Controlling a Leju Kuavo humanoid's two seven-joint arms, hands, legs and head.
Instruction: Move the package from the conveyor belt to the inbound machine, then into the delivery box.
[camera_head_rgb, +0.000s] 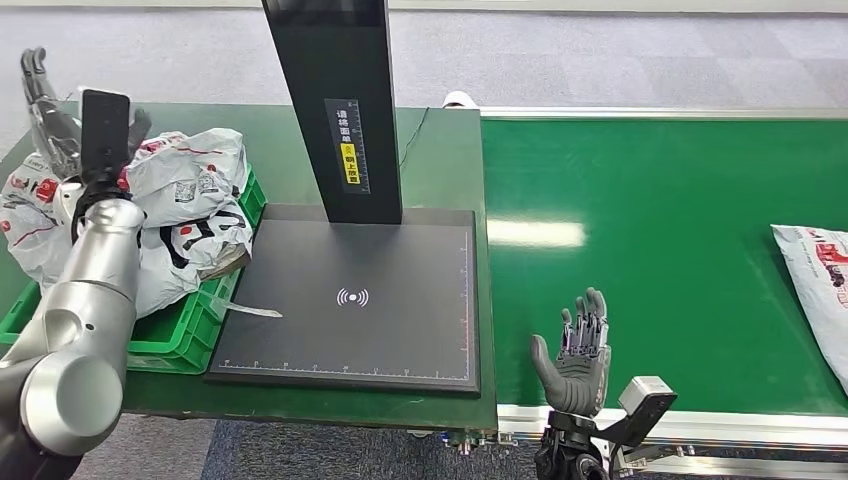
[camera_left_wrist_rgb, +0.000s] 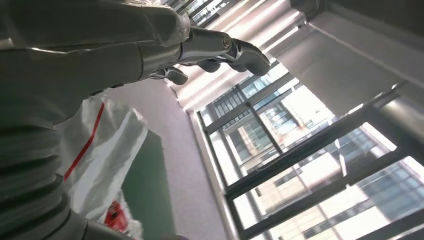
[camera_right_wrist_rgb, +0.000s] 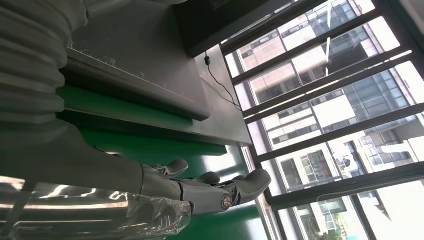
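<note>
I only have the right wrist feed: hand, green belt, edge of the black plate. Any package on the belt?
Observer: Yes, one white package lies at the belt's right edge, apart from the right hand.
Operator: Left hand busy?
Observer: No, the left hand is raised over the green crate, holding nothing.
Operator: Crate filled?
Observer: White packages are heaped in it.
Operator: Scanner plate?
Observer: The black plate is bare, apart from a white strip lying across its left edge.

left robot hand (camera_head_rgb: 45, 105): raised, fingers spread, holding nothing | right robot hand (camera_head_rgb: 578, 352): upright, fingers apart, holding nothing
</note>
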